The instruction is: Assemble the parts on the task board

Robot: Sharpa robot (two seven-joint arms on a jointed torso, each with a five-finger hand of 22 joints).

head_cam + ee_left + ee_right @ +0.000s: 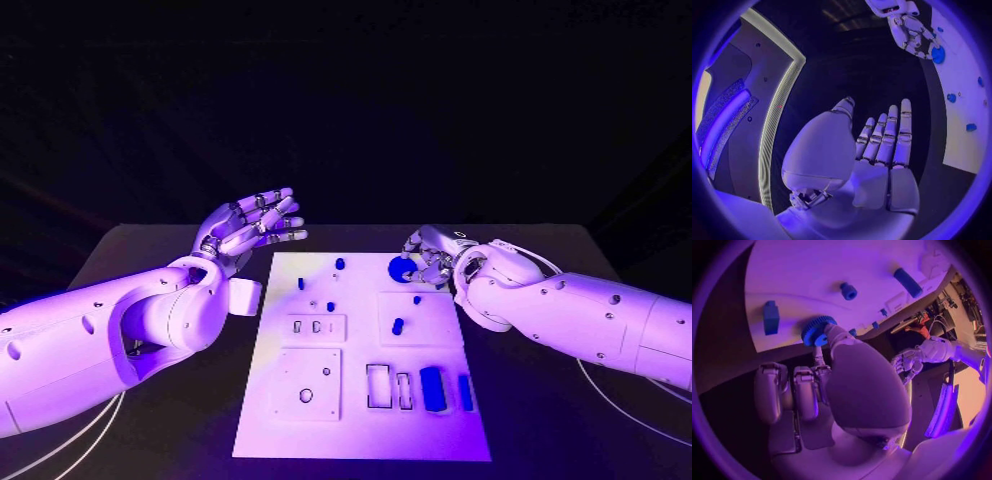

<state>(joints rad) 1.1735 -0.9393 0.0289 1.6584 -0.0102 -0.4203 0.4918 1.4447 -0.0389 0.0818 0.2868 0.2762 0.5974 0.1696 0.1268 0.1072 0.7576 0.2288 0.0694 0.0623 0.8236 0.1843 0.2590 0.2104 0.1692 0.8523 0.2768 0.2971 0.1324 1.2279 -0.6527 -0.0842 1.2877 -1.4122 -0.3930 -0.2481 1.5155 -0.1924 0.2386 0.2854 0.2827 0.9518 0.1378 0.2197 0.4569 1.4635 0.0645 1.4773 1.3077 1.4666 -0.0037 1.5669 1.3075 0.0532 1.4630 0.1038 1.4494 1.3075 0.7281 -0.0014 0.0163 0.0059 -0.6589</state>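
Task board [368, 420] lies mid-table. I see my right hand [433, 258] pinching a blue gear [402, 268] at its far right corner; left hand [253, 225] hovers, fingers spread, holding nothing. Blue pegs [340, 264] stand nearby.

We read this as a robotics lab or demo booth: black desk [173, 250] against a dark backdrop, a white task board [368, 440] with cut-out slots, glowing light strips [776, 115] along a wall panel, cables and equipment [942, 310] behind.
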